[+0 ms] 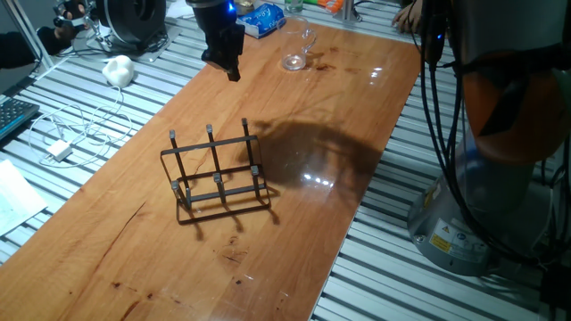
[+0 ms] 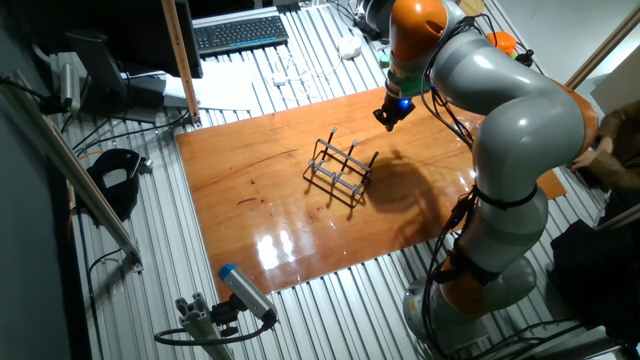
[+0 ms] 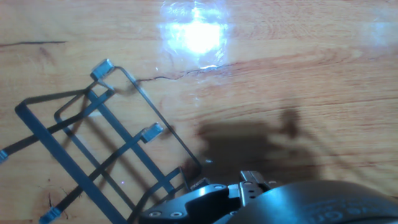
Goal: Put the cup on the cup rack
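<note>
The cup is a small clear glass standing on the far end of the wooden table, apart from everything else. The cup rack is a dark wire frame with upright pegs, near the table's middle; it also shows in the other fixed view and at the left of the hand view. My gripper hangs above the table between rack and cup, left of the cup, holding nothing. Its fingers read as one dark mass, shut with no gap between them. In the other fixed view the gripper hovers beyond the rack.
A blue packet lies at the table's far edge behind the cup. Left of the table are white cables, a white lump and a keyboard. The robot's base stands to the right.
</note>
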Robot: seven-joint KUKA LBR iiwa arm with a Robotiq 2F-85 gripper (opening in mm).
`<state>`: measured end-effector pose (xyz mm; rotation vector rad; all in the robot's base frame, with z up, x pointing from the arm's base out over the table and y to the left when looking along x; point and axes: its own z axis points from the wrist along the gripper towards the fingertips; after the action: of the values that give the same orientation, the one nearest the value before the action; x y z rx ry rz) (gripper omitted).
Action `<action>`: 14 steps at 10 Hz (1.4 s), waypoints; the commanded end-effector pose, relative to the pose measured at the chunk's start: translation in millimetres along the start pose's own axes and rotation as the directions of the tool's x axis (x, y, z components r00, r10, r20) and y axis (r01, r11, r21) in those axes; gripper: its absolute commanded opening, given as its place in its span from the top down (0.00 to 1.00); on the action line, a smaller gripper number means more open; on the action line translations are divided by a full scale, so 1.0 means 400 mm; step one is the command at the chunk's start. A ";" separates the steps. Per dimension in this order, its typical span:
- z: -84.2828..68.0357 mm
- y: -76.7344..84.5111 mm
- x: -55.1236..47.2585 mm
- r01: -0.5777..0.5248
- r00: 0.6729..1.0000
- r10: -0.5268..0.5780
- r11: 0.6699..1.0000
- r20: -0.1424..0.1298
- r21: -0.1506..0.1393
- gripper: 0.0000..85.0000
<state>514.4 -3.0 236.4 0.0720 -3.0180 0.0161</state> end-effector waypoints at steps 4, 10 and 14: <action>0.000 0.000 0.000 -0.065 0.998 0.066 0.997 -0.013 0.040 1.00; 0.000 0.000 0.000 -0.069 0.997 0.064 0.986 0.037 0.149 1.00; 0.048 -0.231 -0.005 0.022 0.996 -0.031 0.993 0.083 0.112 1.00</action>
<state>518.4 -39.8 217.8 0.1292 -3.0979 0.1836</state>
